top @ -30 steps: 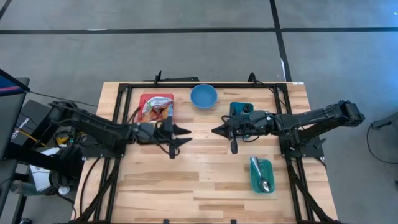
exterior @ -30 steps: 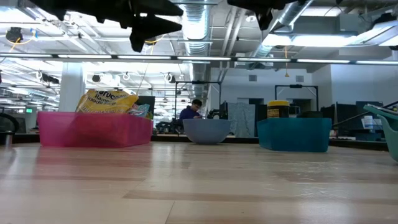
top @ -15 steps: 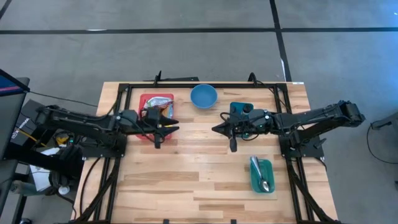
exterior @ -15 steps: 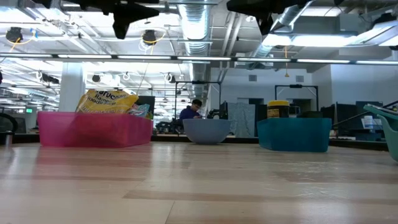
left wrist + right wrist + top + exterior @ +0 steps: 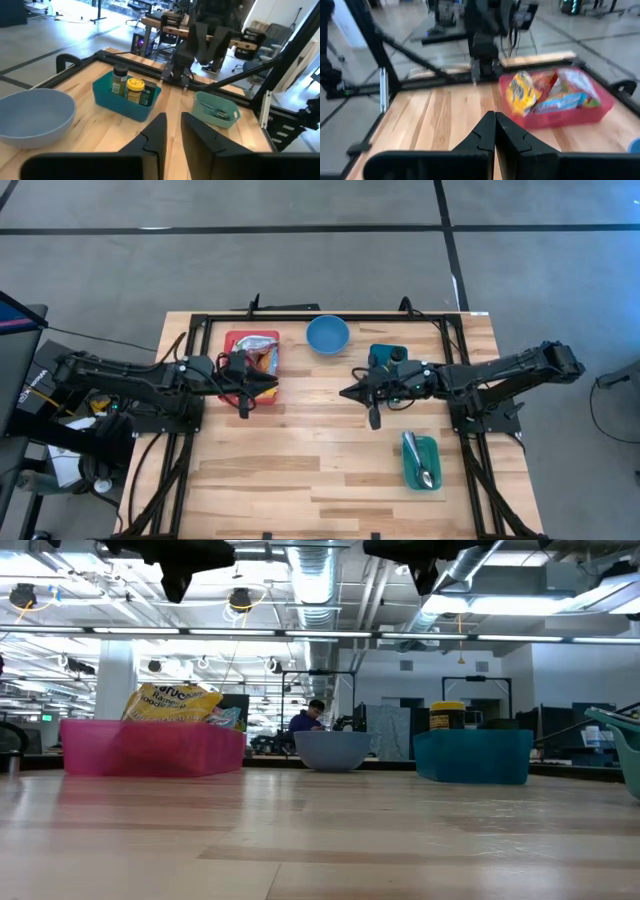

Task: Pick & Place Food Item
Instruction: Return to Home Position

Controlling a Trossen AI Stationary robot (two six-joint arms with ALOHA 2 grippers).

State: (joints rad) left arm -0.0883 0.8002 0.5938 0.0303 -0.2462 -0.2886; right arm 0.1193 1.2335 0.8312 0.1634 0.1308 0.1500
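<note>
A pink bin (image 5: 238,340) at the table's far left holds snack bags (image 5: 256,352); a yellow bag (image 5: 176,701) sticks up above its rim and also shows in the right wrist view (image 5: 520,93). My left gripper (image 5: 268,383) hovers high over the bin's near right corner, its fingers (image 5: 159,131) a narrow gap apart and empty. My right gripper (image 5: 345,391) hangs high over the table's middle, shut and empty (image 5: 495,117).
A blue bowl (image 5: 327,335) stands at the far middle. A teal bin (image 5: 388,358) with jars stands right of it. A green tray (image 5: 422,462) with a spoon lies near the right front. Bare wood (image 5: 300,460) fills the near half.
My left gripper has gone toward the table's left edge, from just right of the pink bin to over its near right corner. My right gripper has kept still.
</note>
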